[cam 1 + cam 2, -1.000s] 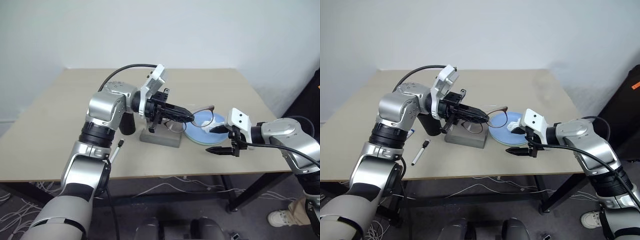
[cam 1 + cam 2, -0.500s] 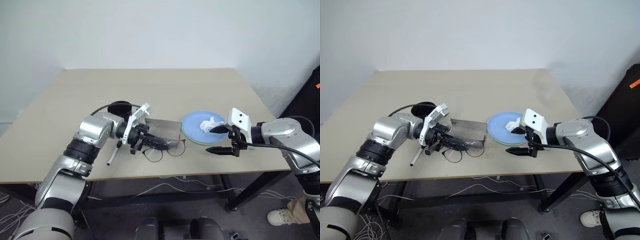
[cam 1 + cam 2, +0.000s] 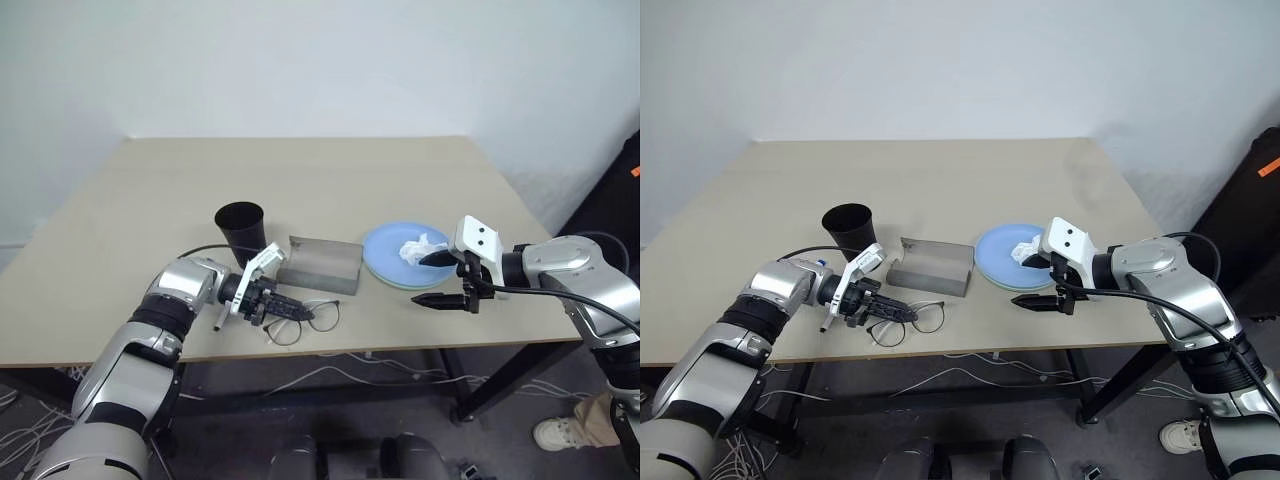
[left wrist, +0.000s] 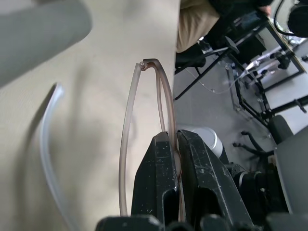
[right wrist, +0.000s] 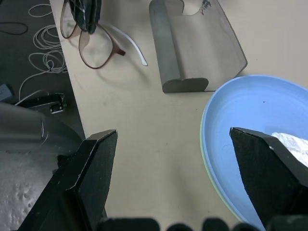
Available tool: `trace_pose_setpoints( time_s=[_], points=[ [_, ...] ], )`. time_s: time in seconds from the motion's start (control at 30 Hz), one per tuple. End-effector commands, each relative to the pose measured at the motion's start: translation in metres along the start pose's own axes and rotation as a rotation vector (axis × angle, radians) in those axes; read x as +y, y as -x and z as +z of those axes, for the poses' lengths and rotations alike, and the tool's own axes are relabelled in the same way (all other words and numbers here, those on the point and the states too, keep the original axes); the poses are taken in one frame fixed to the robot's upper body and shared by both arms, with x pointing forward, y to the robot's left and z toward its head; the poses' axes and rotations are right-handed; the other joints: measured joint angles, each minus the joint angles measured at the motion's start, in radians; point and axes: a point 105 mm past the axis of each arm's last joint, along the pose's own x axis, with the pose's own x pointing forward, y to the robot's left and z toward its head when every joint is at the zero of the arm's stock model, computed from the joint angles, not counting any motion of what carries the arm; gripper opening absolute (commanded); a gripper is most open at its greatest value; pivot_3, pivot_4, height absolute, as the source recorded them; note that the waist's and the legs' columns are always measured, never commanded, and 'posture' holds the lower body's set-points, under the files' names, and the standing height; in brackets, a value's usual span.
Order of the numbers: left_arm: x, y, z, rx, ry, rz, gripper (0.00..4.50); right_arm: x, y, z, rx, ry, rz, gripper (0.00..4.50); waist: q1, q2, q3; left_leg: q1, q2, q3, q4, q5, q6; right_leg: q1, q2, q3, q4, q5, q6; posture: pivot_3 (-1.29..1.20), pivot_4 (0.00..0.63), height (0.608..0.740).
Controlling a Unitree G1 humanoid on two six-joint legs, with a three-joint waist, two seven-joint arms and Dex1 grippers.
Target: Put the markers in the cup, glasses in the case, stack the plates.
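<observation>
Left pincer clamped tight, right pincer spread wide.

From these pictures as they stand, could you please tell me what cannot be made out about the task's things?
- Green plate: just a thin rim shows in the right wrist view; the blue plate covers the rest.
- Markers: one marker is half hidden in the left eye view by the left gripper; the second is too small to pick out.
- Glasses: the gripper covers the pinched part.
- Case: too small to see inside.

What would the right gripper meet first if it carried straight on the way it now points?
Probably the table. The open right gripper points down and toward the robot's left, at the bare strip between the blue plate and the case. Depth is hard to judge; carried further, the glasses lie roughly in that line.
</observation>
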Motion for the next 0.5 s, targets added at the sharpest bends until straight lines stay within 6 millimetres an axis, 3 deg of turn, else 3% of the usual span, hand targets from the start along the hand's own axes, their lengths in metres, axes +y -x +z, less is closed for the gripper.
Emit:
trace_pose_setpoints(
  time_s=[0.03,0.23,0.5],
  points=[
    [0.006,0.003,-0.005,-0.023,0.034,0.029,0.02,-0.004,0.006,0.012,-0.029,0.037,-0.020,4.06,0.000,0.000,0.000,0.000,0.000,0.000,0.000,0.000,0.000,0.000,0.000,0.000,0.000,0.000,0.000,0.00,0.000,0.737],
    [0.019,0.008,-0.017,-0.023,0.081,0.100,0.02,-0.005,0.005,0.012,-0.029,0.038,-0.020,4.06,-0.001,0.000,0.000,0.000,0.000,0.000,0.000,0.000,0.000,0.000,0.000,0.000,0.000,0.000,0.000,0.00,0.000,0.737],
    [0.022,0.013,-0.010,-0.041,0.057,0.124,0.02,-0.007,0.005,0.013,-0.030,0.042,-0.020,4.06,-0.001,0.000,0.000,0.000,0.000,0.000,0.000,0.000,0.000,0.000,0.000,0.000,0.000,0.000,0.000,0.00,0.000,0.737]
  ],
)
